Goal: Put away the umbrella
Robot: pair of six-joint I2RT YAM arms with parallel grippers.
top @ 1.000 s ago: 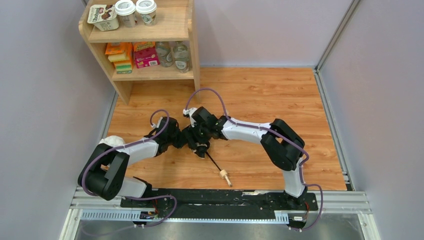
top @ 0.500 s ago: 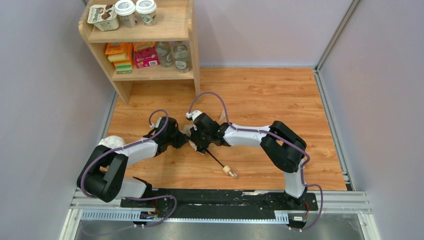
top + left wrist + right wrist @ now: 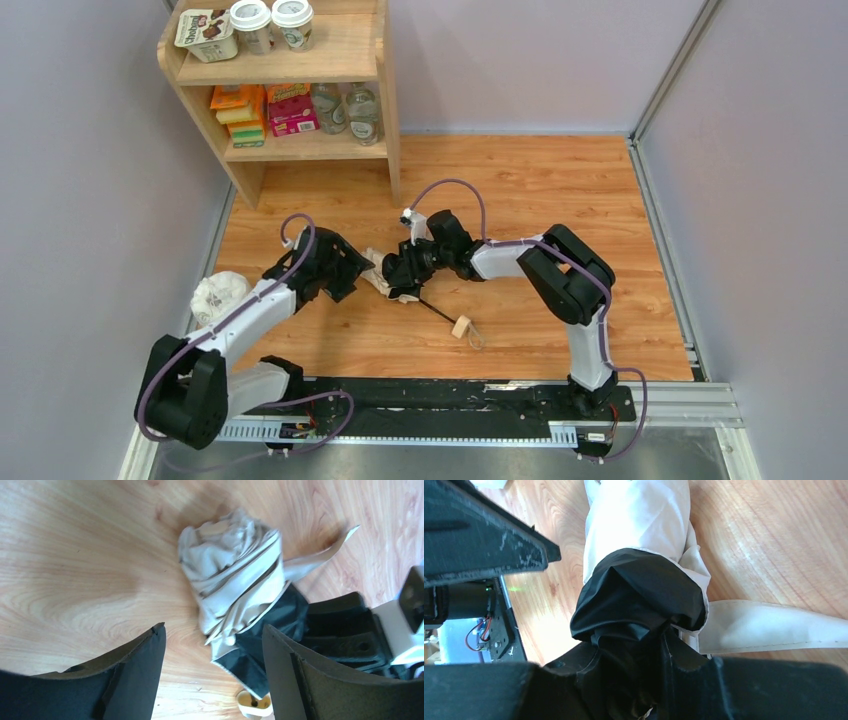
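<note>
The umbrella (image 3: 404, 294) lies folded on the wooden floor, its pale beige canopy bunched up and its black lining showing. A thin black shaft runs from it to the small wooden handle (image 3: 461, 326) nearer the arm bases. My right gripper (image 3: 396, 274) is shut on the canopy; in the right wrist view its jaws pinch the black lining (image 3: 639, 600) below the beige fabric (image 3: 639, 515), with the strap (image 3: 769, 625) trailing to the right. My left gripper (image 3: 352, 279) stands open just left of the umbrella (image 3: 235, 580), with nothing between its fingers (image 3: 132, 672).
A white lumpy bag (image 3: 220, 295) rests beside the left arm near the left wall. A wooden shelf unit (image 3: 388, 90) with cups, boxes and bottles stands at the back left. Grey walls enclose the floor on three sides.
My left gripper has let go of the umbrella, opened and drawn back to the left. The right gripper has shut on the canopy, and the handle has swung slightly right.
</note>
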